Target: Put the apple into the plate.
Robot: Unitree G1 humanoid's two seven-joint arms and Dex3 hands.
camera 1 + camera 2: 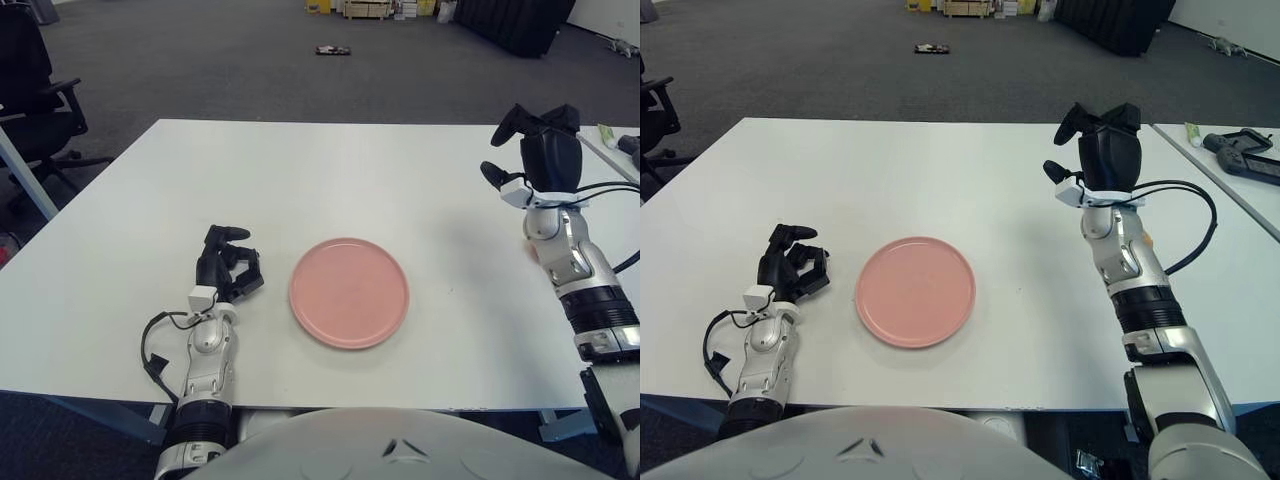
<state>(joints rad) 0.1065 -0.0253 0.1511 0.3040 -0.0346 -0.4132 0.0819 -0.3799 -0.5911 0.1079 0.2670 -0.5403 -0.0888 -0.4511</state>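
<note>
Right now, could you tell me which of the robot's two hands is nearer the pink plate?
The left hand: it shows just left of the plate, while the right hand is raised far off near the table's right edge.

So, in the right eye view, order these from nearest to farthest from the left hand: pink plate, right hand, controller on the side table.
1. Pink plate, just right of the left hand.
2. Right hand, raised at the table's right side.
3. Controller, far right on the side table.
</note>
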